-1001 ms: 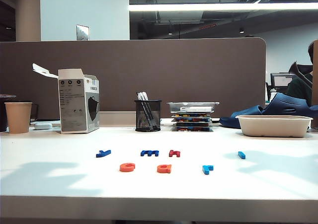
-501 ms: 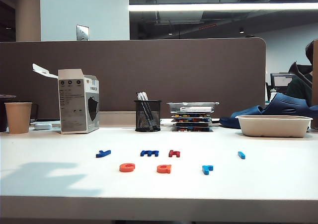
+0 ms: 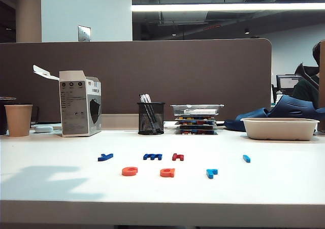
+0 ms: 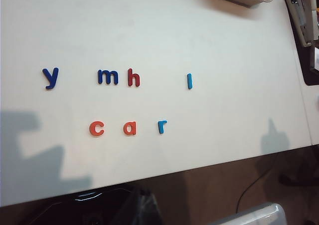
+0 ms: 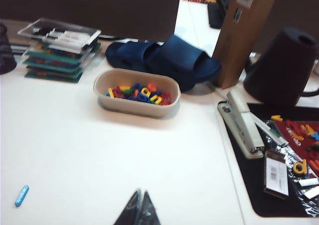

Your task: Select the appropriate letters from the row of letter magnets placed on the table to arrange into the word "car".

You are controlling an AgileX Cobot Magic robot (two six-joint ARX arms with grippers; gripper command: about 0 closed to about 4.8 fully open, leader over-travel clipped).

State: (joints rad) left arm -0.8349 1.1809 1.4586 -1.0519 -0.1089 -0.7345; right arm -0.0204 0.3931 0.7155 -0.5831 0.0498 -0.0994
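The orange-red "c" (image 4: 96,128), orange "a" (image 4: 129,128) and light-blue "r" (image 4: 162,126) already lay in reading order just in front of the row of letter magnets (image 4: 117,77) on the table (image 3: 284,178), so the word looked spelled and the sound move was to pull clear without brushing them. The right gripper (image 5: 139,210) hung with jaws pressed together and empty, well to the side of that row near the light-blue stick (image 5: 21,195), with bare tabletop around it. The left gripper's jaws were shut and empty.
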